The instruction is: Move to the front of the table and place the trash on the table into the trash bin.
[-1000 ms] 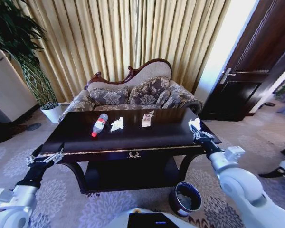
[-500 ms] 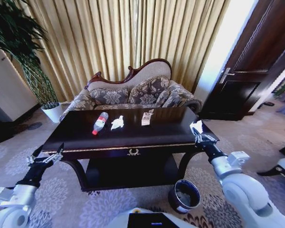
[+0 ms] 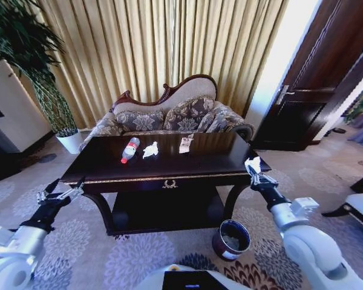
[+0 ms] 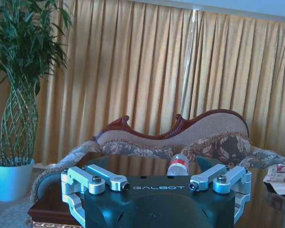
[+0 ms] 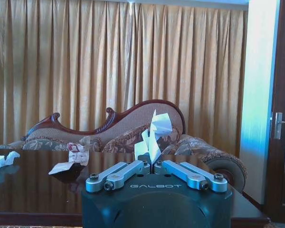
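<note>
- Right gripper [image 3: 252,170], clamped on a crumpled white tissue scrap [image 3: 251,163], had drawn back off the dark glossy wooden surface [image 3: 169,158].
- Small dark round bin [image 3: 231,239] stood below it; drop pending.
- Left gripper [image 3: 62,192] apart, idle.
- Clear red-capped bottle [image 3: 129,149] remained on the surface.

Gold curtains [image 3: 169,48], patterned sofa [image 3: 169,118] — floral carpet [image 3: 139,254]

Left gripper [image 3: 62,192] jaws spread; right gripper [image 3: 254,175] jaws pinched.
</note>
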Controlling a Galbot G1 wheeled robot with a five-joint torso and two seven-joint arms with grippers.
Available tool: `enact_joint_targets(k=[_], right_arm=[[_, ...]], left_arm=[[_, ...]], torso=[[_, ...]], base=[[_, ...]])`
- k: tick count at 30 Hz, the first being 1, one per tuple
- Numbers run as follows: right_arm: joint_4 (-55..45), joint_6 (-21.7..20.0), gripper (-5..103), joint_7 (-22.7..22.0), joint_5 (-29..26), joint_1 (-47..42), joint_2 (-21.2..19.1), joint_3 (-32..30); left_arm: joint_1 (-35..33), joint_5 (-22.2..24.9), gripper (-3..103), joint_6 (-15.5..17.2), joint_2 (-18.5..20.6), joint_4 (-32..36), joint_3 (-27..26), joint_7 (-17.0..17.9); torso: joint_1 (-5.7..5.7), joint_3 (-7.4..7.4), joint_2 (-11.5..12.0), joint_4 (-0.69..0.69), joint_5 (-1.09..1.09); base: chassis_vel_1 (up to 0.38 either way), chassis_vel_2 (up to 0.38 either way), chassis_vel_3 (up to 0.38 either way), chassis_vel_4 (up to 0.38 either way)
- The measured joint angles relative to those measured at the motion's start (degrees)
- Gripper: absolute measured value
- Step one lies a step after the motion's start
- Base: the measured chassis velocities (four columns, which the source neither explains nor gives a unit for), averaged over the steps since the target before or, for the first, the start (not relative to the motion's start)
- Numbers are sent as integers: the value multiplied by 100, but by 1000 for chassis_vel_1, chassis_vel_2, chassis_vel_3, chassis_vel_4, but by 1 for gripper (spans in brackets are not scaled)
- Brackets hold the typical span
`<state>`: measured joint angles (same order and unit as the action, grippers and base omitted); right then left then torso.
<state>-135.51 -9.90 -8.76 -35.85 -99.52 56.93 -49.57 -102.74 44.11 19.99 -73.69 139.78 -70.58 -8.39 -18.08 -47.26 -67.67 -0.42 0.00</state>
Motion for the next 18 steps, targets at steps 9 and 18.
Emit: enact_joint_targets(k=[9,18], right_arm=[[32,135,0,125,95,13,4,8],[342,30,0,291,247,241,-99,340]], left_arm=[[308,-30,100,285,481,124,-96,192],[428,-6,100,322,687,-154,-49,225]], torso=[[0,0,0,-1,-1],[0,0,-1,0,-2]], base=[[81,-78,-79,76],[22,-25,-27,21]])
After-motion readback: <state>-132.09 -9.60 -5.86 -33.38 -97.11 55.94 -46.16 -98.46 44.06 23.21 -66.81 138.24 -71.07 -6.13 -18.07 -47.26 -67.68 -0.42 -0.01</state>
